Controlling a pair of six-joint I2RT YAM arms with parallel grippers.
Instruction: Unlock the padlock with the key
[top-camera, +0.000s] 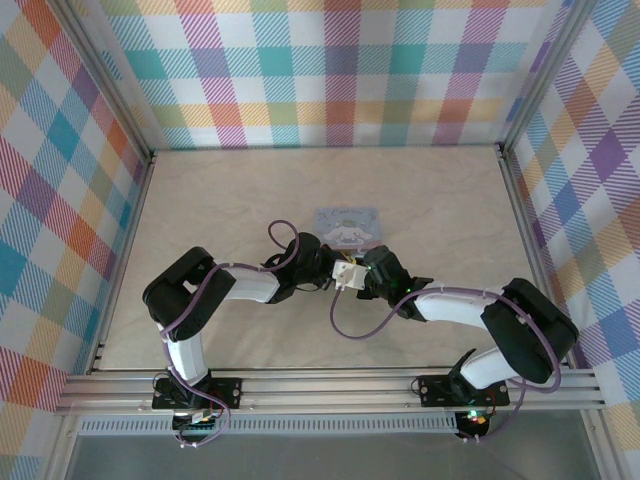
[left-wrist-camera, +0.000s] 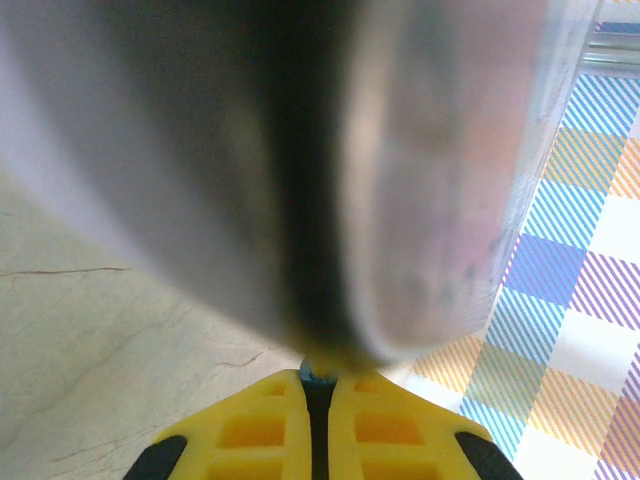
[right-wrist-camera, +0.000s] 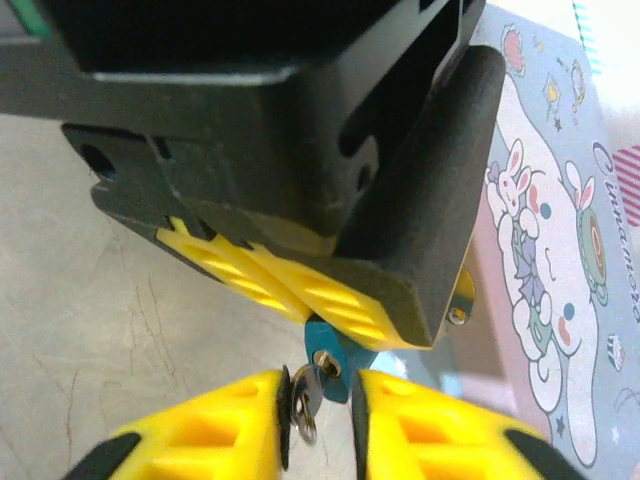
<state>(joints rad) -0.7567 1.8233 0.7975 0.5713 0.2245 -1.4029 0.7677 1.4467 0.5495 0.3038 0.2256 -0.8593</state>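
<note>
Beige marble-patterned tabletop (top-camera: 430, 190): open floor along the far strip and down both flanks, reachable from above. Plaid-papered walls (top-camera: 330, 70) on aluminium posts close the back and both sides. Pale blue cartoon-printed tin box (top-camera: 347, 225): lies flat at mid-table, just beyond the meeting grippers, and blocks approach from the far side. Left gripper (right-wrist-camera: 335, 325) and right gripper (right-wrist-camera: 320, 390): tip to tip, almost no room between them. The slot between the right gripper's yellow fingers (right-wrist-camera: 200, 430) is narrow, taken up by a tiny metal key (right-wrist-camera: 305, 395) and the lower end of a small dark blue padlock (right-wrist-camera: 340, 375). White-and-black left arm (top-camera: 240, 285) and right arm (top-camera: 460, 305), with a loose purple cable loop (top-camera: 345, 330), bar the near centre.
</note>
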